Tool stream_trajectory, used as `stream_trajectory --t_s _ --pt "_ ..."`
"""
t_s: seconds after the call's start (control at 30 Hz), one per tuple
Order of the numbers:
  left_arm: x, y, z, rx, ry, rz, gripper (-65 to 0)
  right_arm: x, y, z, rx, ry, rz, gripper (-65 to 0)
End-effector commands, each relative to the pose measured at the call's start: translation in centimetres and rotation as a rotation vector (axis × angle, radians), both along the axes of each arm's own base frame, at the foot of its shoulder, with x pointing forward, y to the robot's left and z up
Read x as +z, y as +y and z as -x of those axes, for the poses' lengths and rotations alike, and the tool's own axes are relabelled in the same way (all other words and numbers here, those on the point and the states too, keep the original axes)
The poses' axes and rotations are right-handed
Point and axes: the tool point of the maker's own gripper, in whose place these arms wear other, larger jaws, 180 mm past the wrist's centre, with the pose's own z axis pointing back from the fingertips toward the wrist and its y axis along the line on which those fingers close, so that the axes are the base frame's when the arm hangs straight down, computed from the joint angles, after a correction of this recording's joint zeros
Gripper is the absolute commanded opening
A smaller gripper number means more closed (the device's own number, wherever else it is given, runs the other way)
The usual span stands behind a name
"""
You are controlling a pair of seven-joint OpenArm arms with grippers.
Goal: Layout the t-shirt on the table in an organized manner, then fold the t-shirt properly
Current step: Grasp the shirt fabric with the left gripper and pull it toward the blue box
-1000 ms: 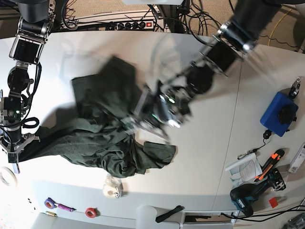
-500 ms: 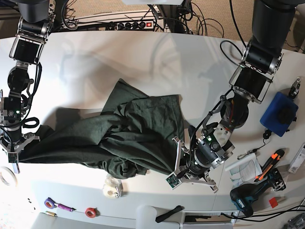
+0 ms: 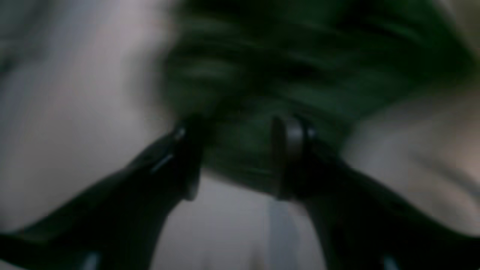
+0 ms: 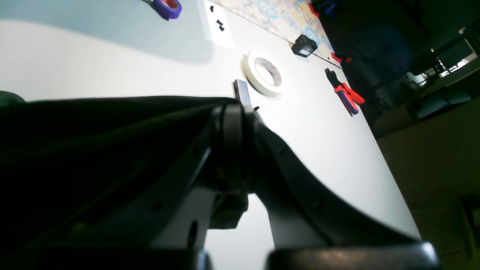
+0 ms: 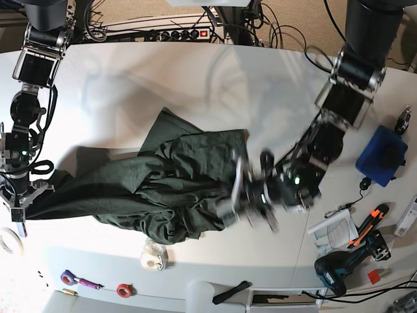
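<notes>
- We see our right gripper (image 4: 232, 123) clamped on the t-shirt (image 5: 156, 189), which lies crumpled on the table (image 5: 195, 78).
- Our left gripper (image 3: 236, 157) stands parted above the t-shirt.
- We read no writing anywhere.

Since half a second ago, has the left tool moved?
Yes. The left tool has pulled up and away from the table's near edge, in over the t-shirt.
</notes>
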Motion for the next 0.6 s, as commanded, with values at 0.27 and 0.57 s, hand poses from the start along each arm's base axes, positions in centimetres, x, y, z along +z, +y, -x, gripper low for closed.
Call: stream_trajectory --t_s 0.27,0.57 --pt "-5.0 0.7 5.3 -0.065 0.095 -0.022 -31.1 2.8 -0.8 -0.3 -0.011 -0.061 0.038 -65.0" --pt "-5.3 1.1 4.1 -0.012 0.004 -0.017 -31.1 2.8 -0.8 -0.3 -0.012 -0.058 0.037 -65.0"
